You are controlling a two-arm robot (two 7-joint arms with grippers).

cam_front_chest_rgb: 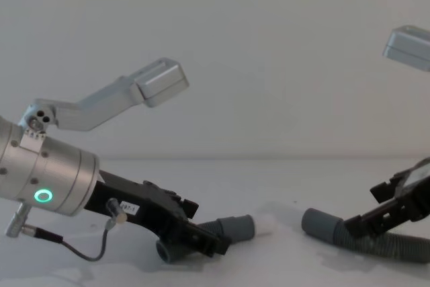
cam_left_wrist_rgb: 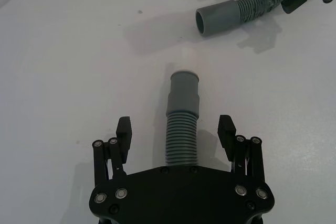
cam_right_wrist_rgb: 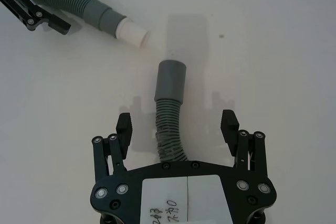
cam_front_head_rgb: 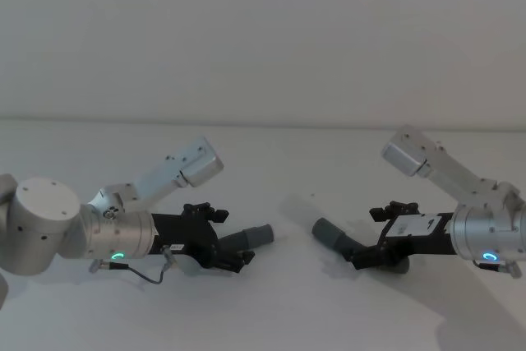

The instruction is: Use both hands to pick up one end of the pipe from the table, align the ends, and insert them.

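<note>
Off-white table (cam_front_head_rgb: 263, 203), bare wall (cam_front_head_rgb: 263, 39) behind. Flat on it, left hose (cam_left_wrist_rgb: 183, 121), white tip (cam_right_wrist_rgb: 132, 32) toward the right hose (cam_right_wrist_rgb: 169, 116) and its plain cuff (cam_right_wrist_rgb: 171, 80), ends near, not touching. Left gripper (cam_left_wrist_rgb: 175, 126) straddling the left hose, fingers (cam_left_wrist_rgb: 124, 129) spread, clear of it. Right gripper (cam_right_wrist_rgb: 177, 120) the same over the right hose, released, nothing grasped.

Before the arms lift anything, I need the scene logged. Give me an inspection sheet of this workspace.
Surface: matte off-white table.
Job's things: dark grey corrugated white-tipped hose and plain-cuffed hose, lying apart, unjoined.
Clutter: nothing seen.
Grippers: black two-fingered left gripper open, straddling the white-tipped hose; right gripper open, straddling the plain-cuffed hose.
Cables: thin grey cable at the left wrist.
Surroundings: plain pale wall.
</note>
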